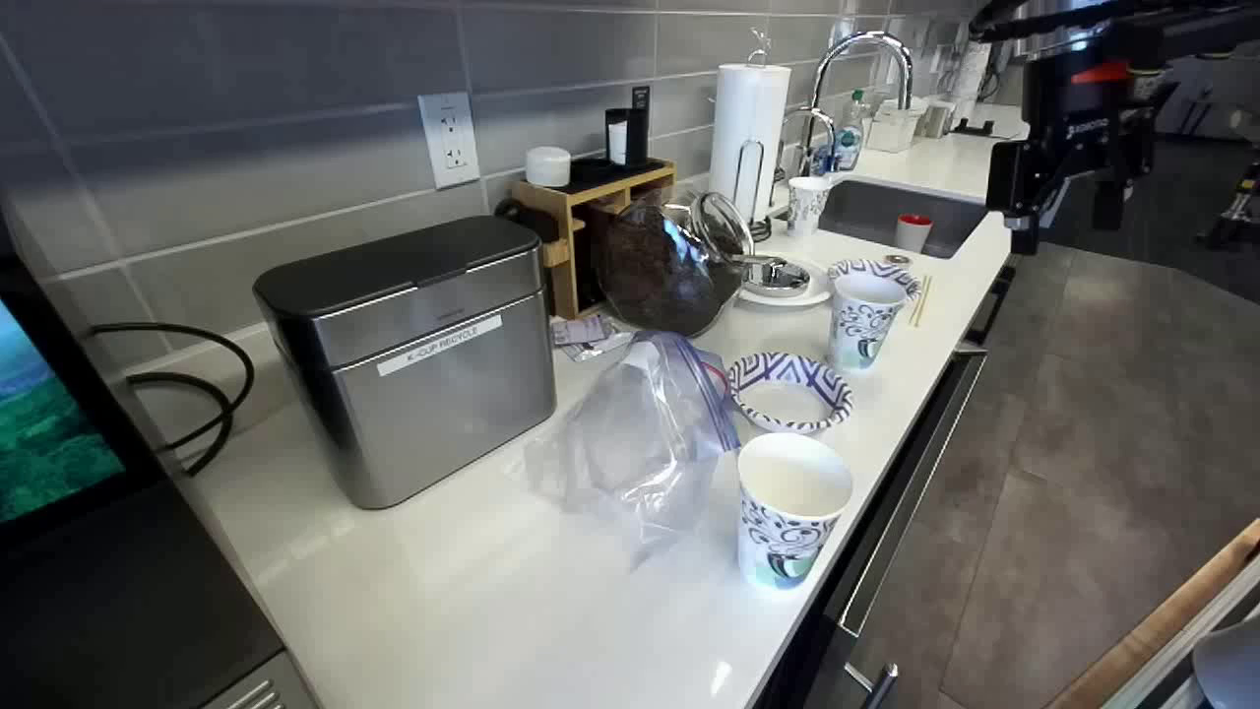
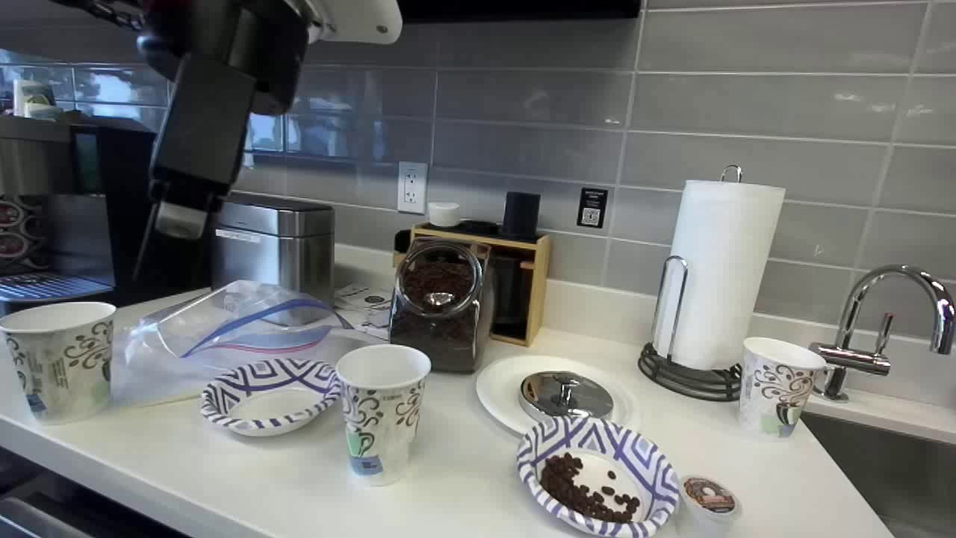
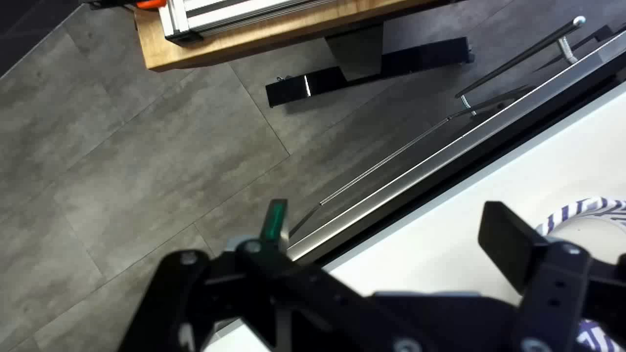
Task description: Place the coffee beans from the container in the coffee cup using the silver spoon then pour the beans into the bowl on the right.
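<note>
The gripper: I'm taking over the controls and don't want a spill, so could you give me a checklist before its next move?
1. Gripper open, holding nothing: ok.
2. Container uncovered: ok, it seems; the lid lies on the plate.
3. Silver spoon located: cannot tell; something shiny at the container's mouth is unclear.
4. Middle patterned cup upright: ok.
5. Contents of that cup known: cannot tell; its bottom is hidden.
6. Gripper lined up over the container: not ok; the wrist view shows floor and counter instead.
</note>
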